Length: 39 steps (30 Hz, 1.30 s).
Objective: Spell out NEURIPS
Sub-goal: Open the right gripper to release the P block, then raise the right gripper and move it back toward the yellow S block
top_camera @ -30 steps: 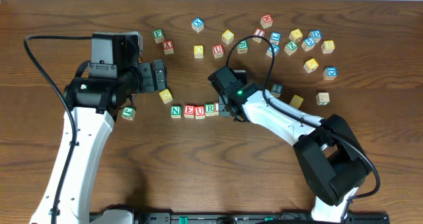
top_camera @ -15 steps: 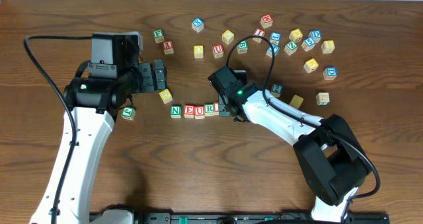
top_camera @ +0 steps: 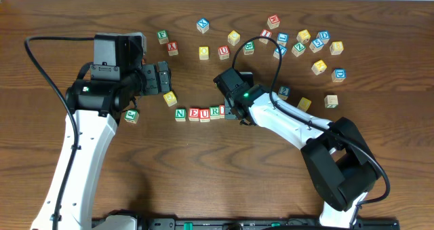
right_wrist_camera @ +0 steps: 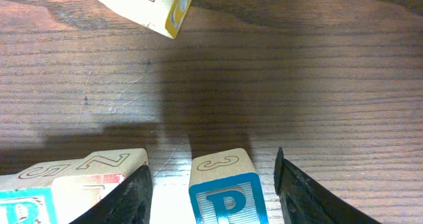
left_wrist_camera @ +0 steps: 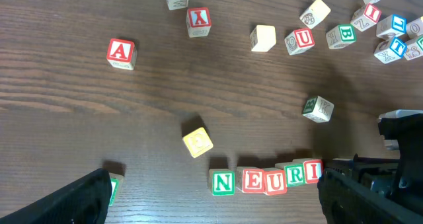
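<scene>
Five wooden cubes stand in a row reading N (left_wrist_camera: 222,182), E (left_wrist_camera: 253,180), U (left_wrist_camera: 274,180), R (left_wrist_camera: 295,174), I (left_wrist_camera: 312,170), also seen overhead as the row (top_camera: 201,113). My right gripper (top_camera: 234,112) is at the row's right end. In the right wrist view a blue P cube (right_wrist_camera: 225,184) rests on the table between the right gripper's fingers (right_wrist_camera: 125,197), with a gap on each side; the right gripper (right_wrist_camera: 215,201) is open. My left gripper (left_wrist_camera: 218,207) hovers wide open and empty behind and to the left of the row. I cannot pick out the S cube.
Loose cubes lie scattered at the back right (top_camera: 302,43). A red A cube (left_wrist_camera: 121,53), a yellow cube (left_wrist_camera: 197,142) and an X cube (left_wrist_camera: 318,108) lie behind the row. A green-faced cube (top_camera: 131,115) sits beside the left arm.
</scene>
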Available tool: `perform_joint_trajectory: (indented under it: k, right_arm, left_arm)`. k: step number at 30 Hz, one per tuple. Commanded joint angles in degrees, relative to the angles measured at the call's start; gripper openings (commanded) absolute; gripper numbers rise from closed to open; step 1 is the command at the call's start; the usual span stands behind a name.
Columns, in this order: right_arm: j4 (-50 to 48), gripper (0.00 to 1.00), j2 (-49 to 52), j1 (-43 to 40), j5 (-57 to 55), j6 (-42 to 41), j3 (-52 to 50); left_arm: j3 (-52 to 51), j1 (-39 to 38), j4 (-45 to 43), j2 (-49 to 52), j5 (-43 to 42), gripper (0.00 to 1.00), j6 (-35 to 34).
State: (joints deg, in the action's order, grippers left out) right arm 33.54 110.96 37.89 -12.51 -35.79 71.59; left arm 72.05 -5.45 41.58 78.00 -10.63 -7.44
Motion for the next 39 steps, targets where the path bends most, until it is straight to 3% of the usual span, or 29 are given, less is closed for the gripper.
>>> perform_joint_trajectory:
  k: [1,20,31,39]
  right_arm:
    - [0.09,0.54,-0.07,-0.20,-1.64,0.31,0.44]
    - [1.60,0.57,-5.46,-1.49,-7.80,3.30,6.38]
    - [9.99,0.62,-12.22,-5.05,-16.52,2.97,7.48]
    - [19.58,0.62,-13.11,-10.43,-17.27,-4.24,7.48]
  left_arm:
    - [1.31,0.09,0.00,-0.52,-0.33,0.98,0.33]
    - [1.31,0.09,0.00,-0.52,-0.31,0.98,0.33]
    - [1.31,0.09,0.00,-0.52,-0.33,0.98,0.33]
    - [1.31,0.09,0.00,-0.52,-0.33,0.98,0.33]
